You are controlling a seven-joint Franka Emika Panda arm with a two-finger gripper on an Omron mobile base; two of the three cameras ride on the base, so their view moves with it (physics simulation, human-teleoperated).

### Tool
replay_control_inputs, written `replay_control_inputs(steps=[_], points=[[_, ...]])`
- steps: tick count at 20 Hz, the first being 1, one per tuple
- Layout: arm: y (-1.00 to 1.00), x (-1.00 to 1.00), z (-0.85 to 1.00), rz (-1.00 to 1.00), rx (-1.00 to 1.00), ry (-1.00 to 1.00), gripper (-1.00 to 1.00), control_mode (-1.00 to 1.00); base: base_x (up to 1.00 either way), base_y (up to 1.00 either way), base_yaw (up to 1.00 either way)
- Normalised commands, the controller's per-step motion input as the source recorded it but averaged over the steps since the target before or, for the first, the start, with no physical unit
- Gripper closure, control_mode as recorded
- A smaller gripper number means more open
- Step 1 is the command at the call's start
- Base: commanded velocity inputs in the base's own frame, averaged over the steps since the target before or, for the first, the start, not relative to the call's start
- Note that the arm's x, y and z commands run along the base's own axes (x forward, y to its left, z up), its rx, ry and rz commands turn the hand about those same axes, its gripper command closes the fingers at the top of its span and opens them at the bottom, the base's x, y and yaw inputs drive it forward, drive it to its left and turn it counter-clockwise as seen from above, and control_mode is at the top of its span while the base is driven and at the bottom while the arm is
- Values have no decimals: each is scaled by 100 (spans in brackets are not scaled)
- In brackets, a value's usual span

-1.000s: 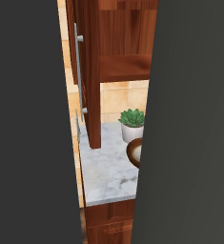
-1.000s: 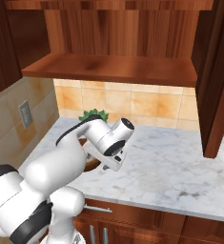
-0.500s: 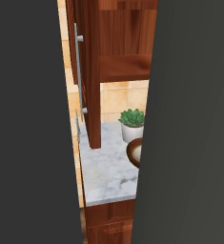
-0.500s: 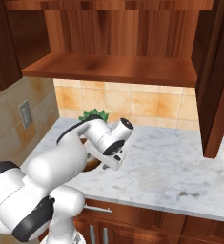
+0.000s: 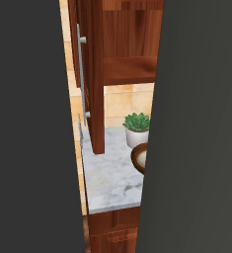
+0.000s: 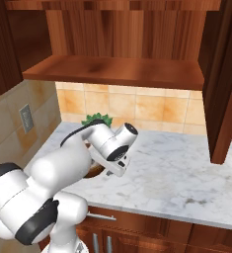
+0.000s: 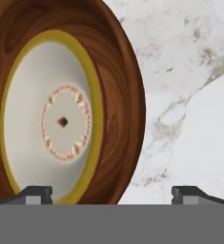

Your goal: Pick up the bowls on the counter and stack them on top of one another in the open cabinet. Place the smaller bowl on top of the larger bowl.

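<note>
1. One cabinet [image 6: 122, 69], reddish-brown, hangs open over the counter; bare wooden shelf across its bottom, door [image 5: 94, 74] swung out with a long silver handle [image 5: 81, 74].
2. Spreads below it: counter [image 6: 186, 173], white-grey veined marble on reddish-brown fronts, backed by orange-tan tiles [image 6: 152, 106].
3. Reaches from the lower left of the right base view: arm [image 6: 53, 168], white with dark joints, bent over the counter's left part, wrist turned down toward the marble.
4. Sits on the counter under the wrist: bowl [image 7: 66, 105], dark glossy brown outside, pale cream inside ringed in yellow, a circle of small red marks around a dark centre dot. Seen as a brown rim with a pale inside at the dark edge in the left base view [image 5: 139, 159], just in front of the plant.
5. Stands near the tiled wall, just behind the bowl: plant [image 5: 136, 127], green succulent in a white pot; leaves peek over the arm in the right base view [image 6: 98, 118].
6. Hovers over the bowl: gripper [image 7: 111, 193], fingers spread wide and pinching nothing, one tip [image 7: 35, 194] over the bowl's cream inside, the other tip [image 7: 189, 194] over bare marble beyond the rim.
</note>
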Motion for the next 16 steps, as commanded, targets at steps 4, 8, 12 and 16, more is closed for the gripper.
replay_control_inputs(steps=[4,8,12,16], points=[[0,7,-8,0,0,0,-100,-100,0,0,0],[0,7,-8,0,0,0,-100,-100,0,0,0],[0,4,-6,0,0,0,100,-100,0,0,0],[1,7,0,0,0,0,100,-100,0,0,0]])
